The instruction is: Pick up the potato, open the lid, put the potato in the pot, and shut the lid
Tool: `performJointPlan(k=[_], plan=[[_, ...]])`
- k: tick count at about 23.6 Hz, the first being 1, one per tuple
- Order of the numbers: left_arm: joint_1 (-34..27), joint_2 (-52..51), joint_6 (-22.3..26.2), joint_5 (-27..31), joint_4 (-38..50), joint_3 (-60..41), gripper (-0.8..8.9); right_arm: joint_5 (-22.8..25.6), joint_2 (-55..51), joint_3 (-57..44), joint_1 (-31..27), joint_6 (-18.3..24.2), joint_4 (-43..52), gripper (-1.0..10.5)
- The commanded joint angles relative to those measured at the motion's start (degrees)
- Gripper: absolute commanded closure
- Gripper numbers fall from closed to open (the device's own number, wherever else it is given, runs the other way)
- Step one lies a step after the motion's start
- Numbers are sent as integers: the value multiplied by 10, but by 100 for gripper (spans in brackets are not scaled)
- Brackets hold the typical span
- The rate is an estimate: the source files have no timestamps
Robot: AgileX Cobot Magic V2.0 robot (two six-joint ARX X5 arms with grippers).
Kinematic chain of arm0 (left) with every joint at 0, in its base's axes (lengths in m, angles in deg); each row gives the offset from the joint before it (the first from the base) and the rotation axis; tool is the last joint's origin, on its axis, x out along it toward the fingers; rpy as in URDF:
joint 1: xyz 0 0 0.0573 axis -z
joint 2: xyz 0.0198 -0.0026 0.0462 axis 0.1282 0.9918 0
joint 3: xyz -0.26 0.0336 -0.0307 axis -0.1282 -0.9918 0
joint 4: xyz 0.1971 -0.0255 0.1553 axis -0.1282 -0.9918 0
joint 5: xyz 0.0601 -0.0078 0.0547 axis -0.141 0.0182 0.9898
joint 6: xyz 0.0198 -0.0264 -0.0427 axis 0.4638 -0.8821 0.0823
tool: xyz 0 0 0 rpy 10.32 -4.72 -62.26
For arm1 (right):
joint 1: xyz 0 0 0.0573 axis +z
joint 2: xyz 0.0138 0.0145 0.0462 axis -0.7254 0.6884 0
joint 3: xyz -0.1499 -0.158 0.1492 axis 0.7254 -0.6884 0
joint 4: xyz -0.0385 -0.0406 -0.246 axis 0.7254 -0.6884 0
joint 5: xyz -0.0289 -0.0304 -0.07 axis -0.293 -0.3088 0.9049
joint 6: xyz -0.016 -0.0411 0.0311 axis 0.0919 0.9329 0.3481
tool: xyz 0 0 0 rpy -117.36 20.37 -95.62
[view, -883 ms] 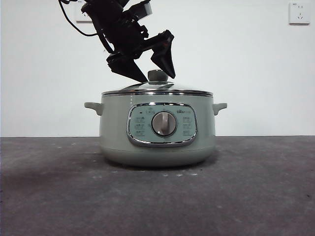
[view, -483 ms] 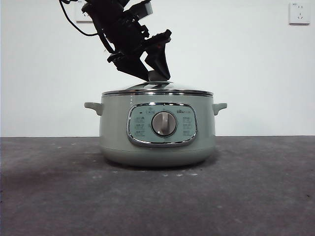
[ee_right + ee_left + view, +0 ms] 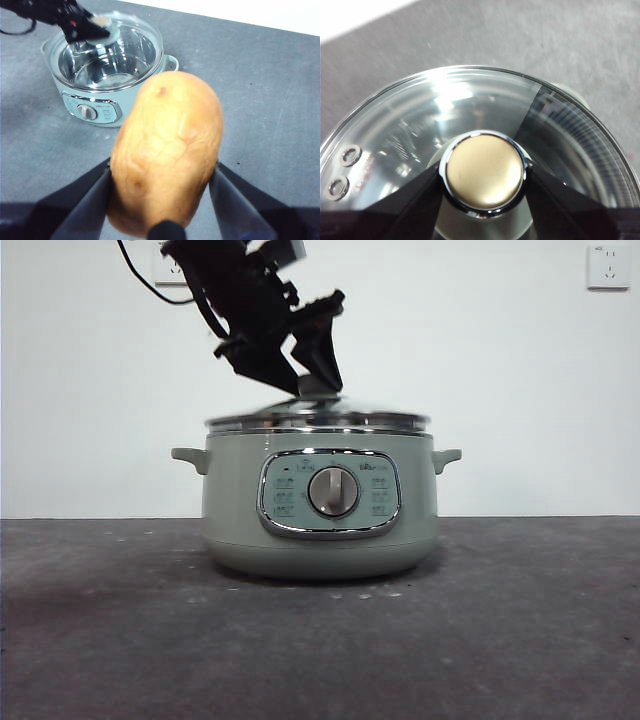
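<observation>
Left gripper (image 3: 307,378) reaching down from the upper left in the front view, black jaws clamped on either side of the lid's knob (image 3: 484,171), arm angled steeply with cable trailing behind. Right gripper (image 3: 162,192) held high and well apart from the pot (image 3: 102,75), jaws closed around the potato (image 3: 165,152).

- Pot (image 3: 235,510): pale sage green, with a chrome-framed panel and a grey dial.
- Lid (image 3: 420,120): clear glass, shiny metal rim; its knob (image 3: 484,171) looks tan-gold in the left wrist view.
- Potato (image 3: 167,150): orange-brown, faintly veined, few dark specks.
- Tools: black.
- Surface (image 3: 520,630): mottled dark grey.
- Wall (image 3: 500,370): white.
</observation>
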Motion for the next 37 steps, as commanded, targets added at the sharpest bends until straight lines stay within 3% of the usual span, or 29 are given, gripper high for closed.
performJointPlan(k=[1, 8, 15, 18, 20, 22, 27, 30, 37], plan=[[-4, -39, 1, -3, 29, 5, 822, 2, -1, 1, 0, -5, 3, 958], [-21, -148, 3, 2, -1, 5, 822, 2, 17, 1, 0, 3, 10, 958], [-92, -280, 16, 12, -130, 4, 822, -47, 111, 1, 0, 103, 154, 958], [-124, -325, 19, 5, -176, 3, 822, -98, 174, 1, -5, 144, 235, 958], [-143, -356, 28, 3, -203, 2, 822, -157, 219, 1, -35, 160, 291, 958], [-159, -389, 33, -10, -225, -4, 822, -232, 268, 4, -83, 162, 337, 958], [-177, -462, 32, -23, -237, -57, 822, -339, 369, 40, -160, 165, 368, 958], [-179, -513, 30, -23, -236, -111, 822, -373, 443, 86, -180, 177, 367, 958], [-179, -614, 1, -23, -228, -238, 822, -377, 624, 238, -193, 198, 315, 958]])
